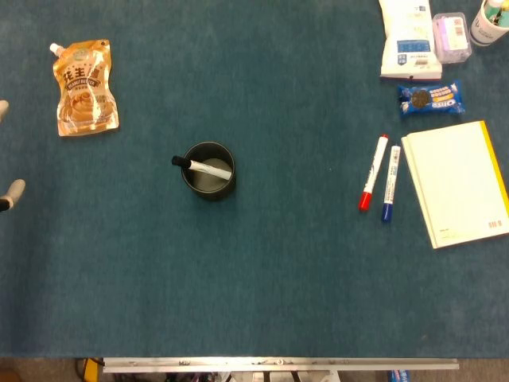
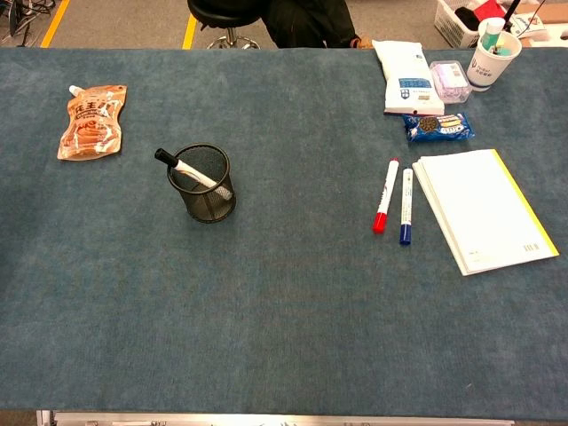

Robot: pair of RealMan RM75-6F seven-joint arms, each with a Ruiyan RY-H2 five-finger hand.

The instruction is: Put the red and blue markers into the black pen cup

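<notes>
The red marker and the blue marker lie side by side on the blue table cloth, right of centre, caps toward me. The black mesh pen cup stands upright left of centre and holds a black-capped white marker leaning inside it. Of my left hand only two fingertips show at the head view's left edge, far apart, with nothing between them, well left of the cup. My right hand appears in neither view.
A pale yellow notebook lies just right of the markers. Behind them are a blue cookie pack, a white packet, a small clear box and a paper cup. An orange pouch lies far left.
</notes>
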